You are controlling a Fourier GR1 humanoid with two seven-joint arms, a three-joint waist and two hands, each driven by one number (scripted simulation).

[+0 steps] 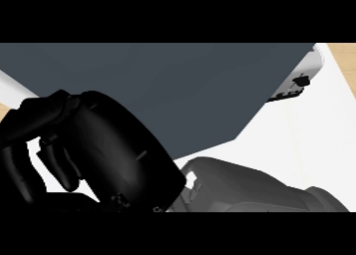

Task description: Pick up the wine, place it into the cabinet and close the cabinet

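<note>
A dark grey cabinet door point(180, 94) fills most of the view, seen from very close. My right hand point(106, 149) is raised in front of its lower left part, back towards me. Its fingers point(57, 167) hang relaxed and bent downward, with nothing seen in them. The grey forearm point(247, 191) comes in from the lower right. No wine bottle shows anywhere. A flat white surface lies to the right of the door. My left hand is out of sight.
A small black fitting point(302, 79) sits on a white corner piece at the door's upper right. Strips of wooden counter point(353, 64) show at the far right and at the left edge.
</note>
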